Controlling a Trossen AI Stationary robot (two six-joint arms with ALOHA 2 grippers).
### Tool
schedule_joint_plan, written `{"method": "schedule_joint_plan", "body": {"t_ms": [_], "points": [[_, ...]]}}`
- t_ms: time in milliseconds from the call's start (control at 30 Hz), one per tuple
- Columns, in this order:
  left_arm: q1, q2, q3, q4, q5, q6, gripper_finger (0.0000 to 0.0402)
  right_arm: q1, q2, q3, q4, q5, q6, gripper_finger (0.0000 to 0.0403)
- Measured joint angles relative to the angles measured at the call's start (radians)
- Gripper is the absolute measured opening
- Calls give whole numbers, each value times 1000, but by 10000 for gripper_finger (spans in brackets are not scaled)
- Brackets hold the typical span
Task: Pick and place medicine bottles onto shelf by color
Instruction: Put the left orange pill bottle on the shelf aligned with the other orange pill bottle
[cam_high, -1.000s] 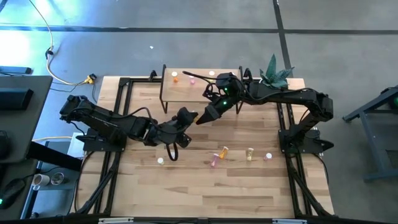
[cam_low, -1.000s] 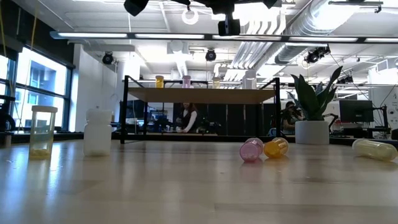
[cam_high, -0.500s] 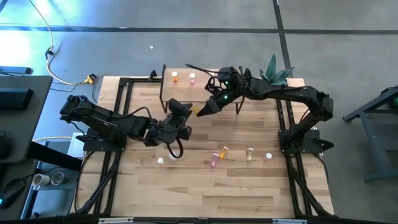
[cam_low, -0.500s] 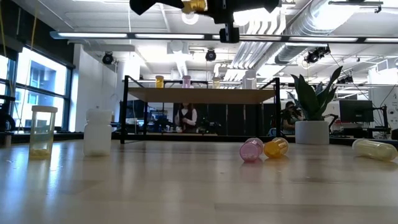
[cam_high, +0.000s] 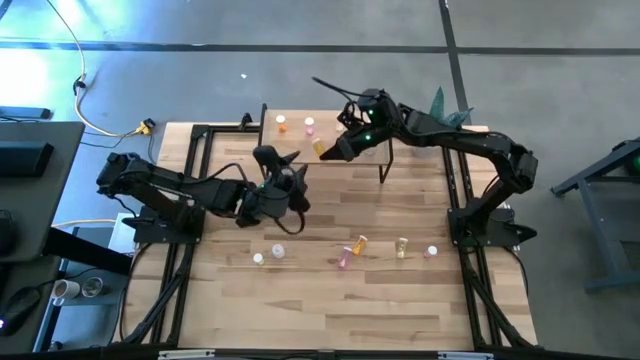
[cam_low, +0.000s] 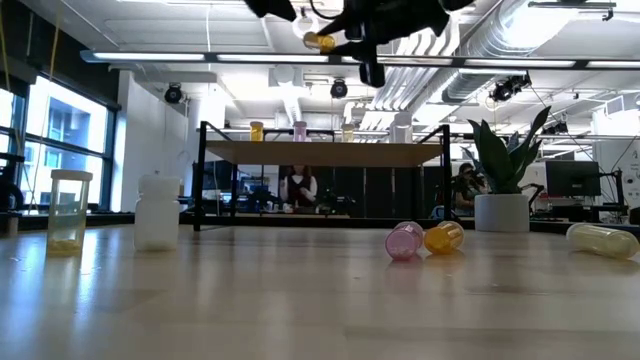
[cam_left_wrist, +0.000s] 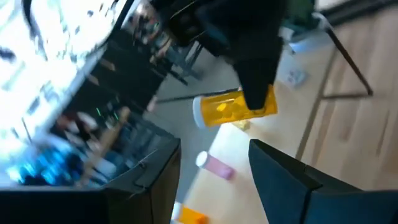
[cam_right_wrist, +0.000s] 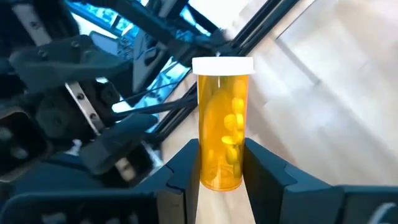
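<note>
Right gripper (cam_high: 325, 150) carries a yellow bottle (cam_high: 322, 149) clamped above the shelf (cam_high: 330, 140), where four bottles stand already; left gripper (cam_high: 268, 157) gapes empty nearby. Six bottles wait on the table (cam_high: 320, 300).

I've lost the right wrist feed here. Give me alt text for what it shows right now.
The right end effector is shut on an orange medicine bottle with a white cap, pills visible inside. Behind it the left arm shows dark and close, over the light wooden tabletop.
</note>
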Motion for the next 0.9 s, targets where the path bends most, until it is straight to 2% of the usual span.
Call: {"method": "schedule_joint_plan", "body": {"t_ms": [133, 367, 600, 900], "points": [[47, -3, 0, -1, 43, -155, 179, -27, 0, 0, 6, 27, -109, 92], [153, -53, 0, -2, 273, -345, 179, -57, 0, 0, 53, 50, -258, 92], [290, -137, 0, -7, 570, -474, 179, -84, 0, 0, 103, 50, -346, 92], [453, -180, 0, 17, 952, -511, 179, -105, 0, 0, 199, 49, -470, 92]]}}
